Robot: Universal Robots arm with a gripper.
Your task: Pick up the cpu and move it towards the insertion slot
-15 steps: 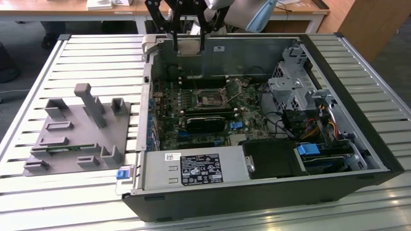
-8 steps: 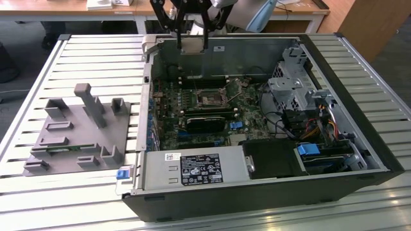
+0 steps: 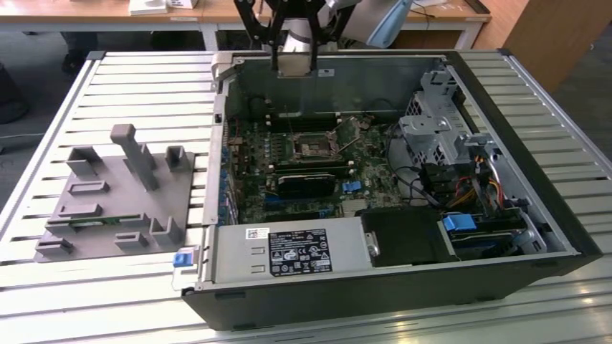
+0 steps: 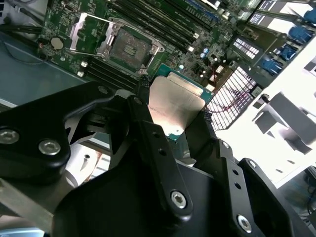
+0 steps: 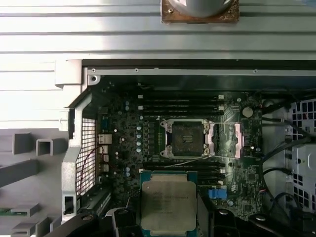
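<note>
My gripper (image 3: pixel 295 68) hangs over the back wall of the open computer case, shut on the cpu (image 3: pixel 295 54). In the second wrist view the cpu (image 4: pixel 175 106) is a silvery square chip on a green edge, pinched between two black fingers (image 4: pixel 143 91). The insertion slot (image 3: pixel 314 147) is a square socket with a shiny metal frame and dark centre on the motherboard, below and in front of the gripper. Its frame stands open in the second wrist view (image 4: pixel 129 47). In the first wrist view the cpu (image 5: pixel 169 202) sits short of the insertion slot (image 5: pixel 187 139).
A grey plastic fixture (image 3: pixel 115 193) with a thin green memory stick (image 3: pixel 91 223) lies on the slatted table at the exterior view's left. Inside the case are a long black card (image 3: pixel 306 183), a power supply (image 3: pixel 287 252), a drive cage (image 3: pixel 440 136) and cables (image 3: pixel 459 186).
</note>
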